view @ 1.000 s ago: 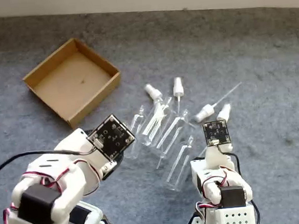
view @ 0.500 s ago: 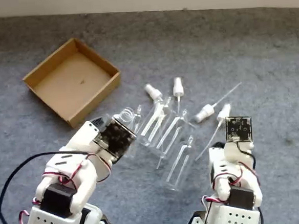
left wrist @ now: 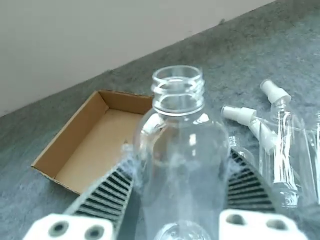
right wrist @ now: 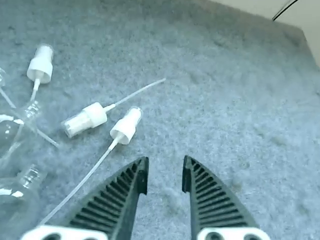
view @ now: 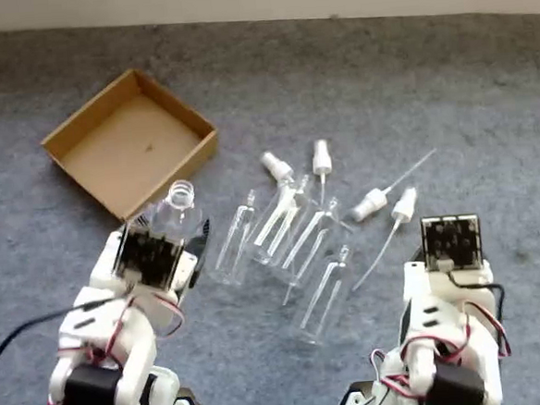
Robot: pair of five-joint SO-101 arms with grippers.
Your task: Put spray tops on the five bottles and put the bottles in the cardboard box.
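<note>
Got the left gripper clamped on the sides of a clear uncapped bottle, held upright just beside the near corner of the cardboard box. Got the right gripper over the grey carpet, fingers a bit apart with nothing between them, near a white spray top. Also got other bare bottles lying between the arms.

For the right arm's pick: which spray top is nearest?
The spray top just ahead of the right gripper, tube trailing back and to the left; others lie farther.
</note>
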